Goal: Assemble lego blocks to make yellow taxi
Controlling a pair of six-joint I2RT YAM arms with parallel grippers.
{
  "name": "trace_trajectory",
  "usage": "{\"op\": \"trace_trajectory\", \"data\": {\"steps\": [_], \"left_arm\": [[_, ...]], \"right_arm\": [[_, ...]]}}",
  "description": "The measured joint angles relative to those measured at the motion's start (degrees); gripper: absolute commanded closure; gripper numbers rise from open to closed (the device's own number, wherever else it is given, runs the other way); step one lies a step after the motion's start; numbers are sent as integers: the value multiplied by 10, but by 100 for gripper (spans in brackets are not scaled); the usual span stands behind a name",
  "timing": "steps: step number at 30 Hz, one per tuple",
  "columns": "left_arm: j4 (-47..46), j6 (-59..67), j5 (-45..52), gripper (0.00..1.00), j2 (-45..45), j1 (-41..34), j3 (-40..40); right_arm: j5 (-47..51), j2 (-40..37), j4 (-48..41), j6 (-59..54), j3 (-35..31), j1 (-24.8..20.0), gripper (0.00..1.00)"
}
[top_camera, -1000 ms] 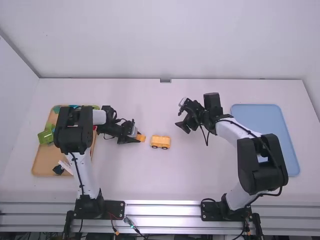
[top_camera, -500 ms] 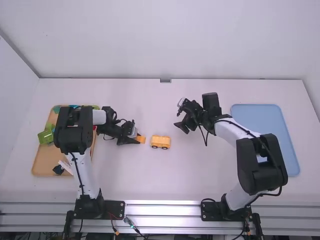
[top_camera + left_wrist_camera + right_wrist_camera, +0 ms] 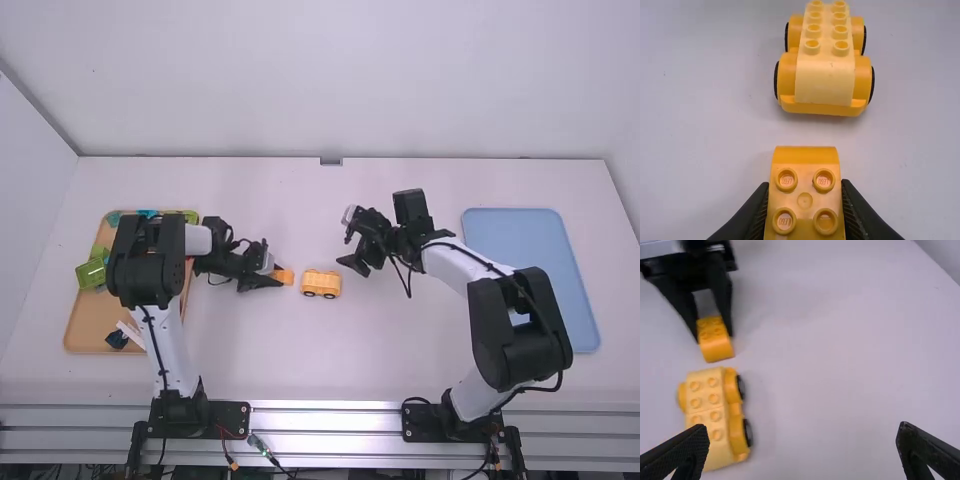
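Note:
My left gripper [image 3: 280, 275] is near the table's middle, shut on a small orange-yellow block [image 3: 286, 277]. In the left wrist view that block [image 3: 805, 197], studs up, sits between the fingers of my left gripper [image 3: 805, 205]. Just right of it, and apart from it, the yellow car body [image 3: 321, 284] stands on its wheels; its row of studs [image 3: 826, 30] faces up. Right of the car, my right gripper [image 3: 358, 256] is open, with nothing between its fingers. The right wrist view has my right gripper [image 3: 802, 450] wide open and the car [image 3: 715, 415] beside one finger.
A wooden tray [image 3: 88, 325] with a green block [image 3: 92, 272] and other coloured pieces lies at the left, partly under the left arm. A blue tray [image 3: 520, 226] lies at the right, partly behind the right arm.
My right gripper has moved left, closer to the car. The left gripper has shifted very slightly right with its block, and the car has kept its place.

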Motion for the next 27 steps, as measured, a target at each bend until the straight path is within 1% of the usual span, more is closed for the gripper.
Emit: {"op": "trace_trajectory", "data": {"steps": [3, 7, 10, 12, 17, 18, 20, 21, 24, 27], "left_arm": [[-5, -42, -16, 91, -10, 4, -2], [-9, -89, -56, 93, -39, 0, -5], [-39, -88, -58, 93, -75, -5, -6], [-58, -78, -42, 95, -102, -8, -6], [-72, -53, -13, 96, -132, -16, -6], [-73, -52, -10, 97, -132, -18, -6], [-80, -48, -1, 98, -132, -28, -7], [-81, -45, 5, 98, -132, -37, -7], [-81, -40, 11, 96, -132, -53, -7], [-80, -34, 16, 97, -132, -71, -7]], "right_arm": [[-42, 0, -2, -23, -3, -8, 1], [-85, 0, 44, -38, -37, -15, 1], [-102, 0, 106, -41, -82, -9, 1], [-108, 0, 157, -32, -114, 2, 1], [-108, 8, 290, 6, -182, 22, 1], [-110, 13, 303, 8, -186, 23, 1], [-116, 48, 357, 16, -193, 26, 1], [-117, 77, 391, 23, -193, 28, 1], [-118, 129, 442, 38, -193, 32, 1], [-124, 179, 450, 47, -186, 32, 1]]}}
